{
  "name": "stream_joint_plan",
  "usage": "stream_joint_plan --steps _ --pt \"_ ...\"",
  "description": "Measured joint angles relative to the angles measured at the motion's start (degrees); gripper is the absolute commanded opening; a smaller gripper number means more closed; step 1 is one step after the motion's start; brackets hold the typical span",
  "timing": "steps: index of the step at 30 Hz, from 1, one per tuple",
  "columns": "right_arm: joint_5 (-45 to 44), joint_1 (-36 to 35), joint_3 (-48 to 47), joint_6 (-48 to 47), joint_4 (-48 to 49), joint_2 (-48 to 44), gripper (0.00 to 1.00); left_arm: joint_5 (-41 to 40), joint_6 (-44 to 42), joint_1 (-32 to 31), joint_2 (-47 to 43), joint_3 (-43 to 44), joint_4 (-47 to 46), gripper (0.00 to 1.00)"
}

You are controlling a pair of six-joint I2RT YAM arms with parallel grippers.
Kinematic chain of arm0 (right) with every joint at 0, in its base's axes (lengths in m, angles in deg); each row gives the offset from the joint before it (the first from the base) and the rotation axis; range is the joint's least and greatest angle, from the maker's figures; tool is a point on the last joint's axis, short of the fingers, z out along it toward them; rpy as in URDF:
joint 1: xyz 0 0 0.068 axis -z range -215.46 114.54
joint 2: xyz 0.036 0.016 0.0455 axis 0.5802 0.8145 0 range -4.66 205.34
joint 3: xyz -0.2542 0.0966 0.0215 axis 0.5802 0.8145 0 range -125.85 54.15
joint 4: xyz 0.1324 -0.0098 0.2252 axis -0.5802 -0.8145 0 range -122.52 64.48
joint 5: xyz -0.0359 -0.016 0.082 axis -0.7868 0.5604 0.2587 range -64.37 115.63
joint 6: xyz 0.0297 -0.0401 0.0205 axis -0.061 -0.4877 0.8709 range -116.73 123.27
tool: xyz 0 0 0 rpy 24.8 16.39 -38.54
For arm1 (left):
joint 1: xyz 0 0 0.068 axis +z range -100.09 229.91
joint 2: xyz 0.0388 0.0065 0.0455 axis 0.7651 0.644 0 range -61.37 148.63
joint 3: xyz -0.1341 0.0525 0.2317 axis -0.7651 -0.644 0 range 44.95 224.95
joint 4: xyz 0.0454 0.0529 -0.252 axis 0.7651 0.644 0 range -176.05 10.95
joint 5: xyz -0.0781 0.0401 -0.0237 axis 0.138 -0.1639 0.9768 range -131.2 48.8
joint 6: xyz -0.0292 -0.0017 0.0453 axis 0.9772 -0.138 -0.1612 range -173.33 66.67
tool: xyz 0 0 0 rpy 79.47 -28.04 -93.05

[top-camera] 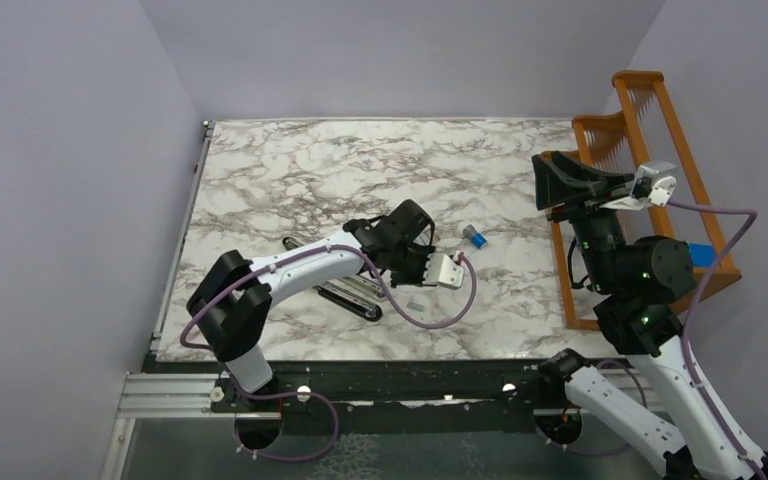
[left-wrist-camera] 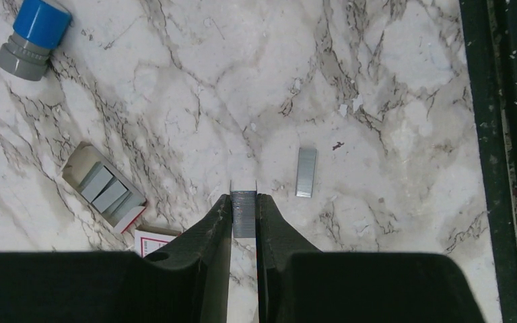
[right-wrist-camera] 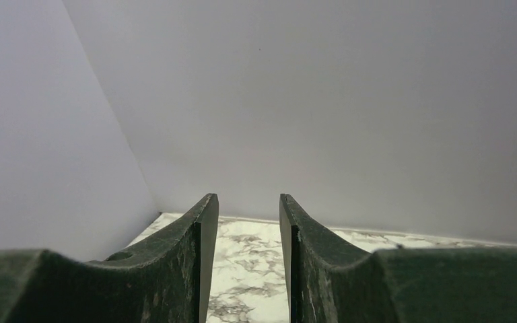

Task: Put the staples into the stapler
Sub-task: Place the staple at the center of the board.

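One staple strip (left-wrist-camera: 244, 219) clamped in left end effector (left-wrist-camera: 244, 198)

A white tabletop (top-camera: 360, 160) with grey marble veining is closed in by plain pale-lilac walls (top-camera: 400, 50) along its left, far and right edges. The light is even and the shadows are soft. An orange-brown wooden rack (top-camera: 660, 110) stands along the right edge, and a black rail (top-camera: 390, 378) runs along the near edge.
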State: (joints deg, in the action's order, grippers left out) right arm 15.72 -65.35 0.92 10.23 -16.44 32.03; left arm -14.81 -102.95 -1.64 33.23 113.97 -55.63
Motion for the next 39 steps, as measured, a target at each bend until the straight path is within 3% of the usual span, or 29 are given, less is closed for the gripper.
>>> stream_joint_plan --steps 9,17,32,39 --pt "-0.13 0.00 0.31 -0.28 -1.03 0.59 0.43 -5.70 -2.14 -2.64 11.41 6.69 4.02 0.06" --pt "-0.11 0.00 1.01 0.07 -2.40 1.09 0.43 -10.10 -2.27 -3.96 15.76 8.55 7.23 0.06" --pt "0.15 0.00 1.07 0.57 -2.43 2.43 0.43 -15.02 -1.73 -5.73 17.18 9.29 7.91 0.31" --pt "0.33 0.00 1.07 0.83 -2.43 2.67 0.43 -15.39 -1.60 -5.95 17.18 9.27 8.13 0.37"
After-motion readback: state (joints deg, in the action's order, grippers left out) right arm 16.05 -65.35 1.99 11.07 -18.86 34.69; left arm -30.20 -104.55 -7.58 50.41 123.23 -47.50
